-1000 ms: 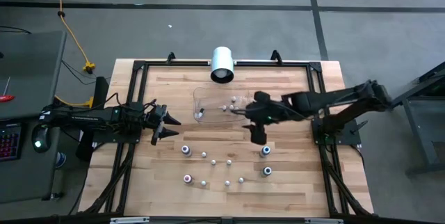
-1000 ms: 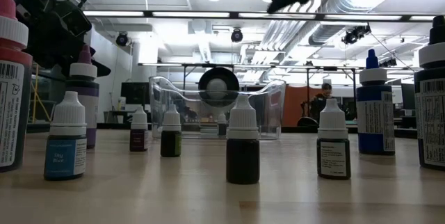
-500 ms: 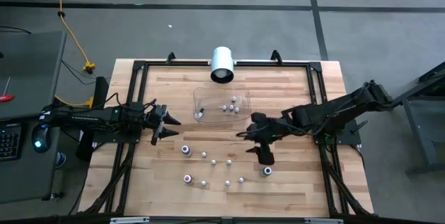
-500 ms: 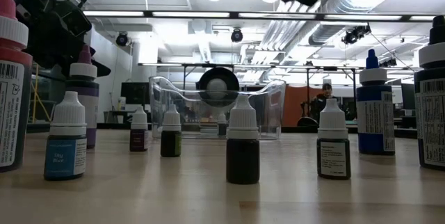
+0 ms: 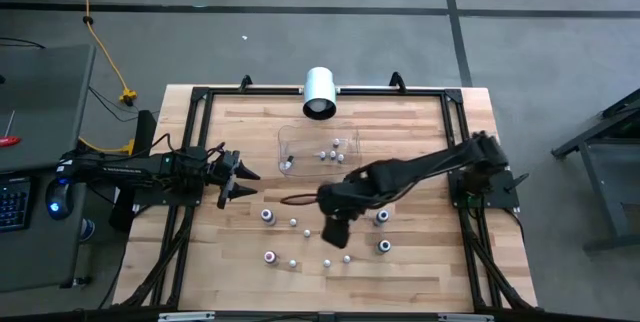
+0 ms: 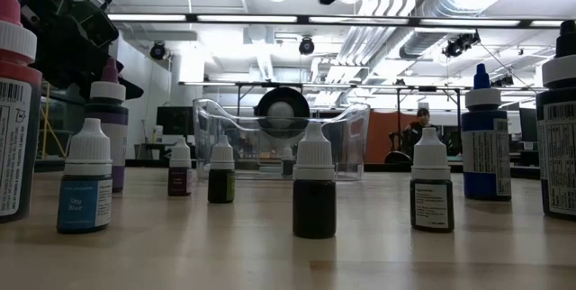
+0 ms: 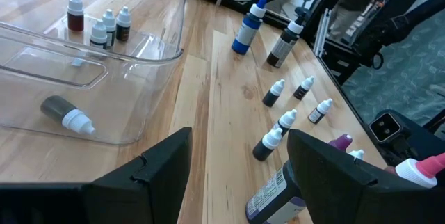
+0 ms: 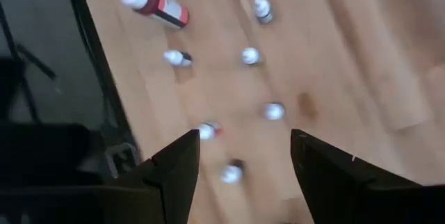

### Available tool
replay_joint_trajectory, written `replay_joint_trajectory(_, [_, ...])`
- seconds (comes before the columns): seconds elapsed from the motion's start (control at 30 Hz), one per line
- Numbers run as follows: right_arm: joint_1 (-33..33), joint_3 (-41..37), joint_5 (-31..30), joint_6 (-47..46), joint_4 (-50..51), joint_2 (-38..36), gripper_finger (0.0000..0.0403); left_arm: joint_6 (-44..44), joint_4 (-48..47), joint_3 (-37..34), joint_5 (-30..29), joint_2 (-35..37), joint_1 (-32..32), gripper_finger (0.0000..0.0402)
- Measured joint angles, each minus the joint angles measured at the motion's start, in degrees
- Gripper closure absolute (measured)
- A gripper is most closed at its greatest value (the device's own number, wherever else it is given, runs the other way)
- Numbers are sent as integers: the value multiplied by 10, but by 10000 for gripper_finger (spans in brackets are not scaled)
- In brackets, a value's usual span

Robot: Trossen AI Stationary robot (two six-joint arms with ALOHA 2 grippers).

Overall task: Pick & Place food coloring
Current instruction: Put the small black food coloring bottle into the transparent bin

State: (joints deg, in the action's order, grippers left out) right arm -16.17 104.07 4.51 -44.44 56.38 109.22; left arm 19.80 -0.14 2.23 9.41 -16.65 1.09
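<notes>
1. Wooden worktop (image 5: pixel 420 122): your food coloring bottles (image 5: pixel 328 232) stand scattered toward its front edge, with a few more inside the clear tray (image 5: pixel 290 142) near the back edge.
2. Your right gripper (image 5: pixel 335 232) hovers above the scattered bottles, fingers apart, holding nothing.
3. Your left gripper (image 5: pixel 238 177) waits near the left edge, fingers apart.

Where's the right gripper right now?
In the high view the right gripper hangs open over the loose food coloring bottles mid-table, front of the clear tray, with nothing held.
</notes>
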Motion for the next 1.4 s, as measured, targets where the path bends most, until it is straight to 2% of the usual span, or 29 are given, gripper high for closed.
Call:
replay_joint_trajectory(0.27, [-18,19,1,-188,3,88,190,0,0,0,0,0,0,167])
replay_joint_trajectory(0.47, [-21,19,-2,-254,40,127,188,0,0,0,0,0,0,167])
replay_joint_trajectory(0.63, [-14,19,-37,-262,51,133,188,0,0,0,0,0,0,167])
replay_joint_trajectory(1.4, [-3,20,1,-261,15,179,187,0,0,0,0,0,0,167])
